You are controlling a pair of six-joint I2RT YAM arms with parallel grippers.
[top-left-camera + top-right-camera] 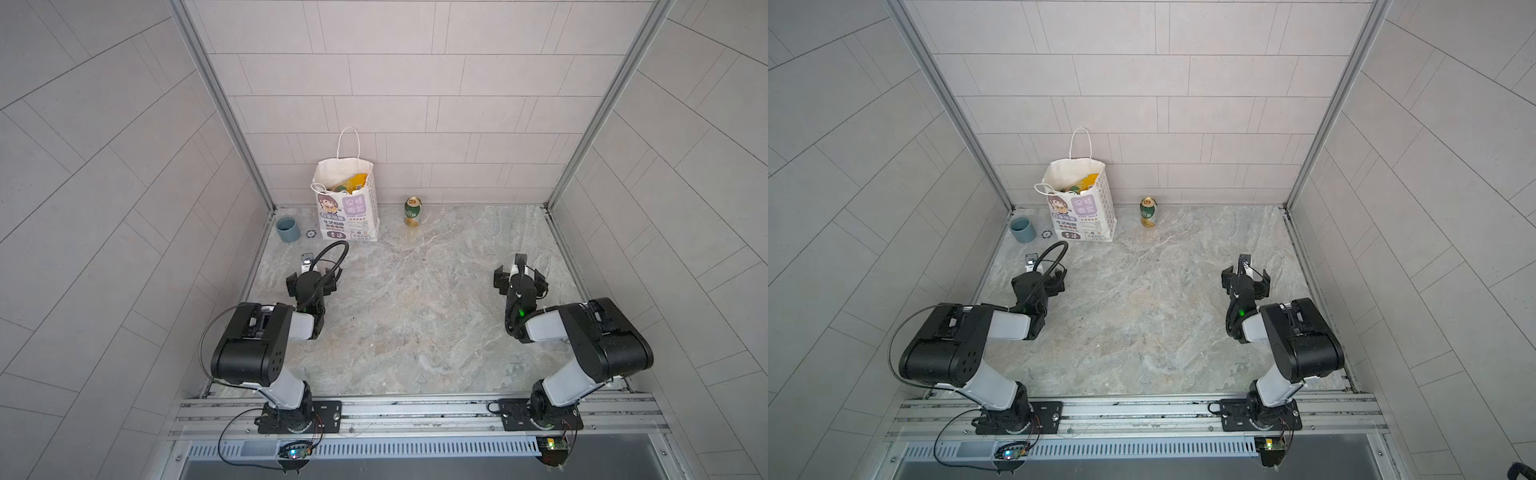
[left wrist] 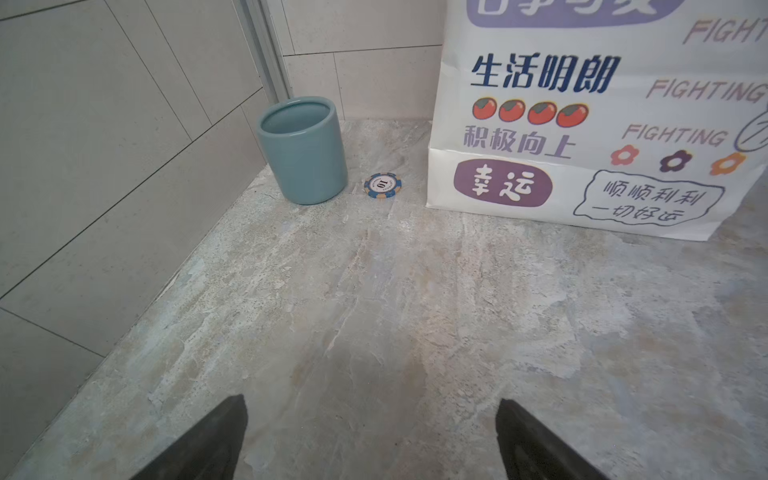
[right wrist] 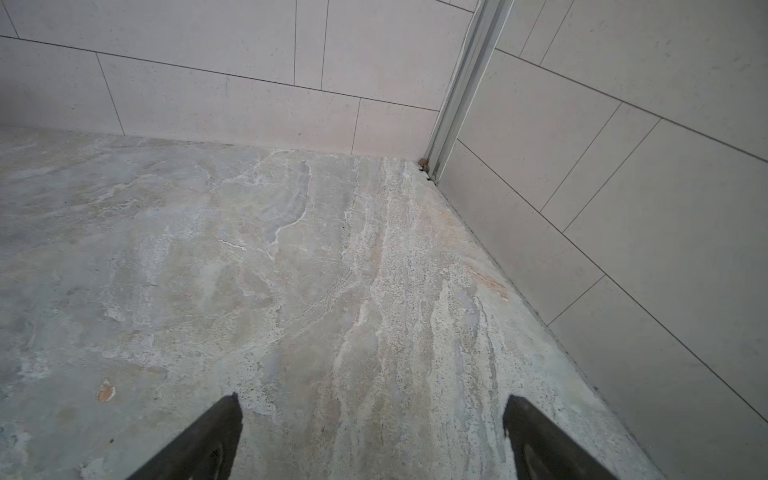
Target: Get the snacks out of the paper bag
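Bimanual cell, seen from the operator's side. The paper bag (image 1: 351, 216) stands upright at the back of the marbled tabletop (image 1: 415, 324), left of centre and close against the tiled rear wall. Its mouth is open and one cord handle is raised. The snacks (image 1: 353, 183) lie inside the bag; only yellow-orange and green edges show at its mouth in both top views. The left gripper (image 2: 370, 401) hangs low over the table in front of the bag, well apart from it, its fingers (image 2: 216, 440) spread wide with nothing between them. The right gripper (image 3: 372, 399) sits at the right side, facing the rear right corner, its fingers equally wide apart and empty. A grey-blue cup (image 2: 302, 149) stands in the rear left corner. A poker chip (image 2: 383, 185) lies flat between cup and bag, touching neither. A green-gold can (image 1: 412, 212) stands upright right of the bag, near the rear wall
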